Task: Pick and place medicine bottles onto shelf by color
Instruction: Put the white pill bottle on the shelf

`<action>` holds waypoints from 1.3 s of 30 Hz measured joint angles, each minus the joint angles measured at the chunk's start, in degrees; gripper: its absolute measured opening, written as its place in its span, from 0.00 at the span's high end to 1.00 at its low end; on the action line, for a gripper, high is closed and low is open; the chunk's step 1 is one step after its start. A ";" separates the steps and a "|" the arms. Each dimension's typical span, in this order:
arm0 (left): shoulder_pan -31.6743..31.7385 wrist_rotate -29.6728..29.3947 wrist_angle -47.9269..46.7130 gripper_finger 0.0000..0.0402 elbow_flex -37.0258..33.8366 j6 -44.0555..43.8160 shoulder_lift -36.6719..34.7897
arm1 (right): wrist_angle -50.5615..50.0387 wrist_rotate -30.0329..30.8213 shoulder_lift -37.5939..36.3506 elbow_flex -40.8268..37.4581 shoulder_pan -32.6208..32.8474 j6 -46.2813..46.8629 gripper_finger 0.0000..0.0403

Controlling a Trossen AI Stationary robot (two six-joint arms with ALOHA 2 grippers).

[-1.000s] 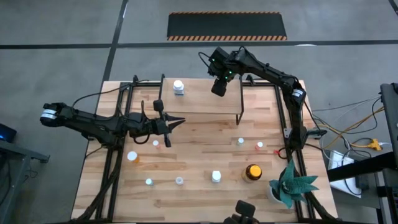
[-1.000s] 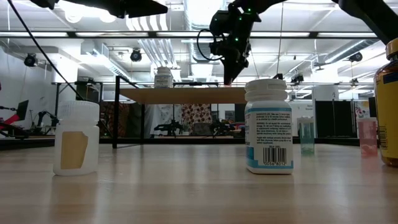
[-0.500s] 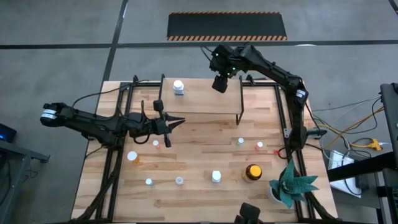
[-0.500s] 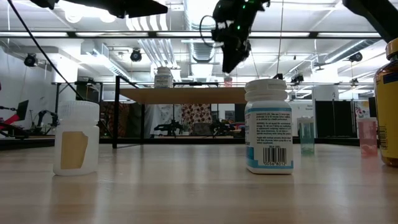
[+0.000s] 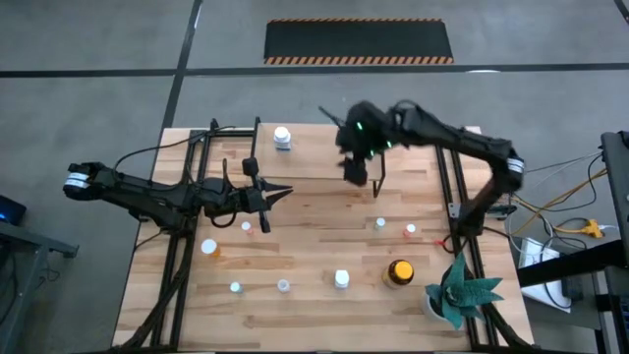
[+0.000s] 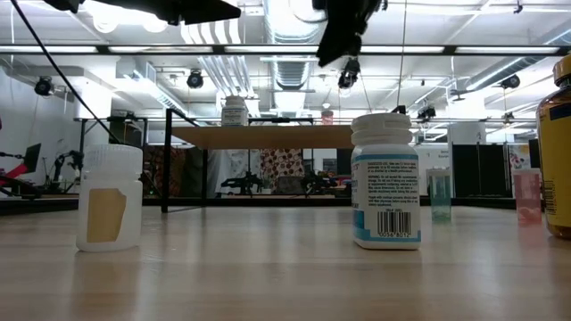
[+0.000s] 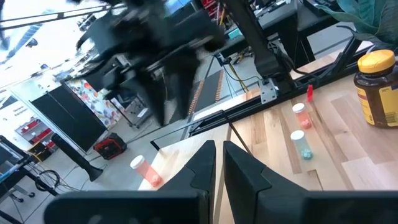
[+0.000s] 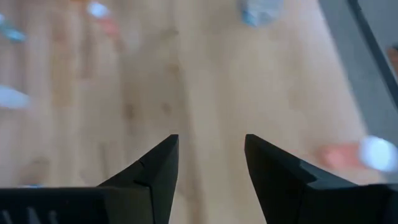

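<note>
The right gripper [image 5: 356, 169] hangs high above the shelf [image 5: 324, 147], its fingers [image 8: 155, 168] spread apart with nothing between them; below it the wrist camera sees only blurred wood and a few smeared vials. The left gripper [image 5: 278, 193] hovers over the left-centre of the table [image 5: 314, 305], clenched with its fingers [image 7: 202, 165] pressed together and empty.

On the shelf a white bottle [image 5: 282, 138] stands near the left end; in the low view it shows on the board [image 6: 235, 111], and a small reddish vial [image 6: 327, 117] seems to stand on the board too, though it is too small to be sure. The remaining medicine bottles stand on the table: a white-capped reddish vial [image 5: 263, 226] just beside the left gripper, a white bottle with an orange label [image 5: 208, 247], a pale-blue vial [image 5: 235, 288], a clear vial [image 5: 283, 286], a white labelled bottle [image 5: 341, 279], the amber bottle [image 5: 399, 272], and a pale-blue vial [image 5: 379, 223] near a red one [image 5: 411, 231]. A green plant [image 5: 460, 293] sits at the table's right corner.
</note>
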 joint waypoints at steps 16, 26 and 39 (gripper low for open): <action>-0.17 4.18 5.23 0.97 -0.09 -4.75 0.25 | 61.20 6.52 -22.29 -55.94 23.39 -0.36 0.57; -3.79 7.60 6.24 0.97 -0.35 -20.60 2.25 | 79.51 5.62 -35.14 -72.90 24.08 -8.03 0.57; -8.07 7.60 -3.91 0.97 4.26 -53.94 7.30 | 82.86 5.62 -42.17 -79.79 24.08 -10.31 0.57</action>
